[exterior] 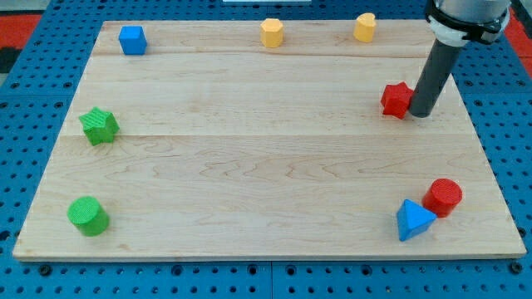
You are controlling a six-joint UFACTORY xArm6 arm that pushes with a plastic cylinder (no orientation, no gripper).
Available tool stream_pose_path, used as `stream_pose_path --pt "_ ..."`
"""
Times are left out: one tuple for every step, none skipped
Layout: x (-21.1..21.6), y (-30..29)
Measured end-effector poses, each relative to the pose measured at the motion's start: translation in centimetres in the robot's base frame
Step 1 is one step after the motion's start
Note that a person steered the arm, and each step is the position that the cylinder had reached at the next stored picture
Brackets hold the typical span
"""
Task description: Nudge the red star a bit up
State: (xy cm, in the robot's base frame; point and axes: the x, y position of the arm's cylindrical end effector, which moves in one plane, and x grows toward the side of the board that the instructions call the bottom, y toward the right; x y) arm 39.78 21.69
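Rod cut off above | my tip touching red star

Hidden and cropped parts
My tip covers the right edge of the red star-shaped block; the rod's upper end leaves the view's top.

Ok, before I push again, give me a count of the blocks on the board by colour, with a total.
Red: 2, the red star beside my tip and the red cylinder.
Blue: 2, the blue cube and the blue triangle.
Green: 2, the green star and the green cylinder.
Yellow: 2, the left yellow block and the right yellow block.
Total: 8
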Motion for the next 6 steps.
stream_pose_path --pt "0.4 1.4" --pt "2.4 -0.8" --pt "3.4 -2.8" --pt "2.1 -4.8" --pt "-0.8 -4.9" --pt "-1.3 -6.0"
